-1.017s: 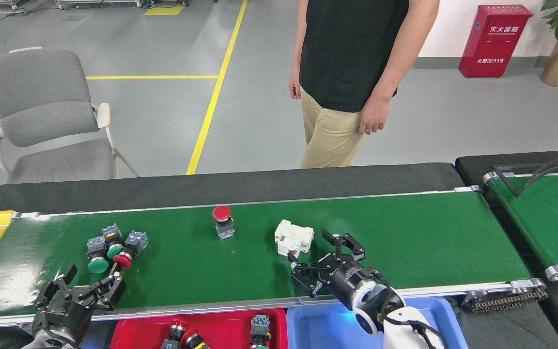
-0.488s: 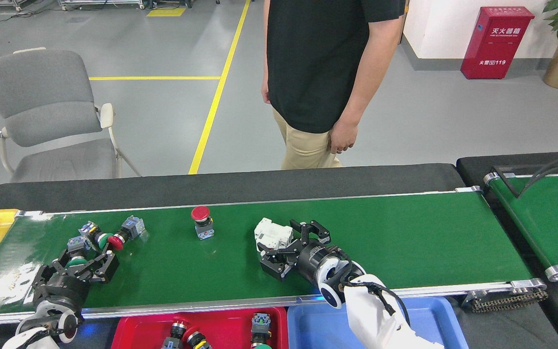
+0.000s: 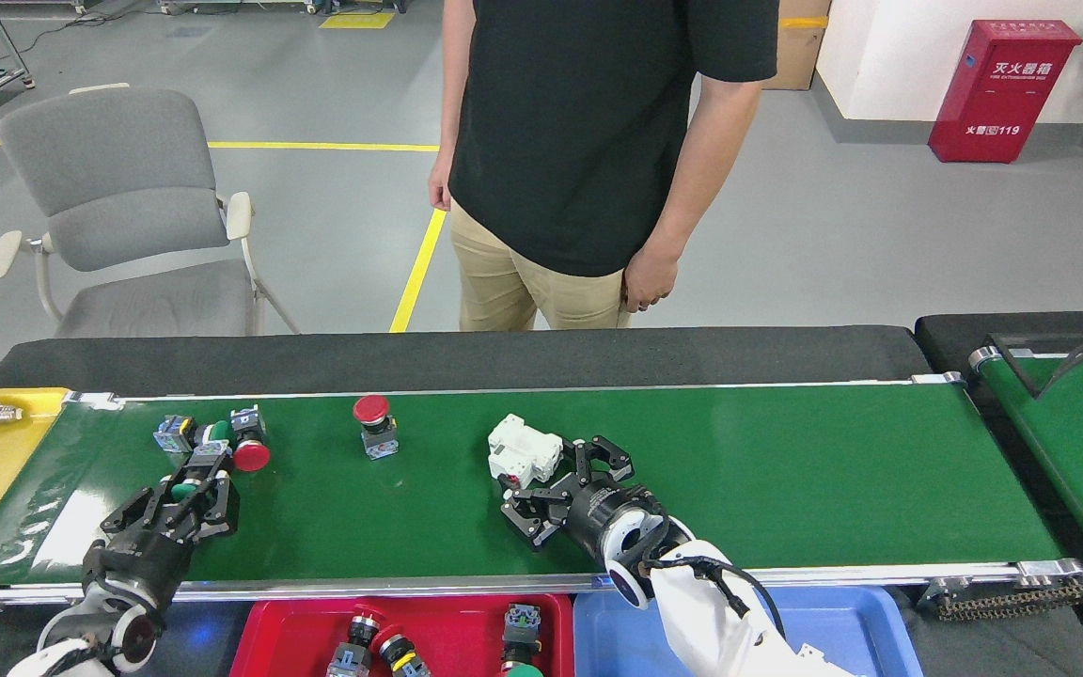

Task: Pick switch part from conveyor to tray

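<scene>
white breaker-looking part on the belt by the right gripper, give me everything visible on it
The white switch part is a blocky moulded body, plastic by the look, with stepped ridges on top and a small red spot at its lower left edge. It lies on the green conveyor, left of centre. The right gripper is open, its black fingers spread beside the part's right side, close to it or touching; not clamped. Nothing else touches it.

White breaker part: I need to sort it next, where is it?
Mid-conveyor in the head view, the white breaker part lies right of the lone red button, touching the open right gripper.
</scene>
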Tool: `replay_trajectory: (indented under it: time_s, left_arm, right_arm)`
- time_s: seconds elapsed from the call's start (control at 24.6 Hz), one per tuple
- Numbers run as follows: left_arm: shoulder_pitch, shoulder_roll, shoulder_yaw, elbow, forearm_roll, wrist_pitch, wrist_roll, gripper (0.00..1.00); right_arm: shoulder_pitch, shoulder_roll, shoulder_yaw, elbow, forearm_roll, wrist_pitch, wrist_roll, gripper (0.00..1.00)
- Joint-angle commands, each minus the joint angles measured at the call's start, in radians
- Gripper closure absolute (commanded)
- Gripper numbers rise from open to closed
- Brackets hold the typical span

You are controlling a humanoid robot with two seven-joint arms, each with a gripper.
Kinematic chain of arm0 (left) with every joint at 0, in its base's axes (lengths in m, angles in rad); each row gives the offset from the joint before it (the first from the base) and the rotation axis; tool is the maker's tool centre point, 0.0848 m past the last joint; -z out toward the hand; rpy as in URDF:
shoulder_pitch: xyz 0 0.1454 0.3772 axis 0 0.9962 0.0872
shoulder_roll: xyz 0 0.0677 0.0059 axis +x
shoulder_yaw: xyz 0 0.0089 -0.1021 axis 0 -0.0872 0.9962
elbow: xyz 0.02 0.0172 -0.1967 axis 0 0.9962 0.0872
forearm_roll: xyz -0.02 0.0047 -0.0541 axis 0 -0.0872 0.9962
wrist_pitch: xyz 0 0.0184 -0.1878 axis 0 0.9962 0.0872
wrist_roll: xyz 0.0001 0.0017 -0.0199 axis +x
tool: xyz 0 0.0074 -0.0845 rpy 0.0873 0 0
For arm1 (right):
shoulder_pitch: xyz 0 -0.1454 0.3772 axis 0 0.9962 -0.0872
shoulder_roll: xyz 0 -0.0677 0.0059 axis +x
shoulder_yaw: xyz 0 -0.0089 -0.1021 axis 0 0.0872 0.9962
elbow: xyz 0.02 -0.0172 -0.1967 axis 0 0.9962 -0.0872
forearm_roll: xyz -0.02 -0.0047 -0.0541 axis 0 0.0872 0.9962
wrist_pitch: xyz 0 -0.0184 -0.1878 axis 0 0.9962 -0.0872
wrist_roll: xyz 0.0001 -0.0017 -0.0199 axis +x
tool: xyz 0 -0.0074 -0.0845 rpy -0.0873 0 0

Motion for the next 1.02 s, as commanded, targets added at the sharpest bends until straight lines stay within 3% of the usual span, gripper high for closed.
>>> replay_trajectory:
  time_s: [0.0,0.08,0.16,0.2,0.24,0.28,0.33,0.41,0.45,0.53,0.65,0.73,0.81,0.98]
  left_arm:
    - [0.085,-0.001,-0.001,-0.140,0.033,-0.144,0.000,0.83]
    - [0.255,-0.016,-0.004,-0.289,0.066,-0.221,-0.003,0.73]
    - [0.332,-0.045,-0.024,-0.350,0.068,-0.221,-0.003,0.59]
    - [0.349,-0.062,-0.033,-0.369,0.066,-0.221,-0.005,0.37]
    - [0.357,-0.082,-0.033,-0.384,0.065,-0.221,-0.005,0.09]
    - [0.364,-0.099,-0.027,-0.400,0.066,-0.221,-0.005,0.00]
    - [0.373,-0.105,-0.026,-0.410,0.066,-0.221,-0.005,0.00]
    - [0.383,-0.111,-0.016,-0.415,0.068,-0.221,-0.003,0.00]
    - [0.386,-0.111,-0.001,-0.413,0.066,-0.221,-0.003,0.00]
    - [0.401,-0.118,0.054,-0.413,0.068,-0.221,-0.003,0.00]
    - [0.410,-0.147,0.185,-0.410,0.066,-0.178,0.001,0.00]
    - [0.409,-0.153,0.281,-0.401,0.060,-0.038,0.003,0.00]
    - [0.410,-0.141,0.324,-0.376,0.059,0.063,0.003,0.00]
    - [0.418,-0.130,0.333,-0.360,0.040,0.081,0.003,0.00]
  right_arm:
    - [-0.010,-0.038,-0.017,-0.107,-0.009,-0.012,-0.018,0.93]
    - [0.043,-0.132,-0.020,-0.288,-0.041,-0.029,-0.018,0.92]
    - [0.149,-0.198,-0.022,-0.451,-0.080,-0.065,-0.016,0.90]
    - [0.224,-0.244,-0.026,-0.541,-0.095,-0.090,-0.016,0.89]
    - [0.313,-0.302,-0.035,-0.636,-0.107,-0.118,-0.018,0.87]
    - [0.401,-0.354,-0.054,-0.710,-0.118,-0.150,-0.019,0.87]
    - [0.502,-0.402,-0.075,-0.773,-0.129,-0.187,-0.025,0.85]
    - [0.657,-0.443,-0.111,-0.831,-0.133,-0.237,-0.067,0.79]
    - [0.725,-0.452,-0.129,-0.836,-0.133,-0.251,-0.108,0.66]
    - [0.810,-0.451,-0.160,-0.836,-0.133,-0.251,-0.156,0.00]
    - [0.863,-0.442,-0.223,-0.834,-0.133,-0.257,-0.156,0.00]
    - [0.861,-0.426,-0.264,-0.836,-0.135,-0.253,-0.151,0.00]
    - [0.852,-0.364,-0.331,-0.836,-0.136,-0.246,-0.149,0.00]
    - [0.818,-0.167,-0.542,-0.836,-0.123,-0.156,-0.146,0.00]
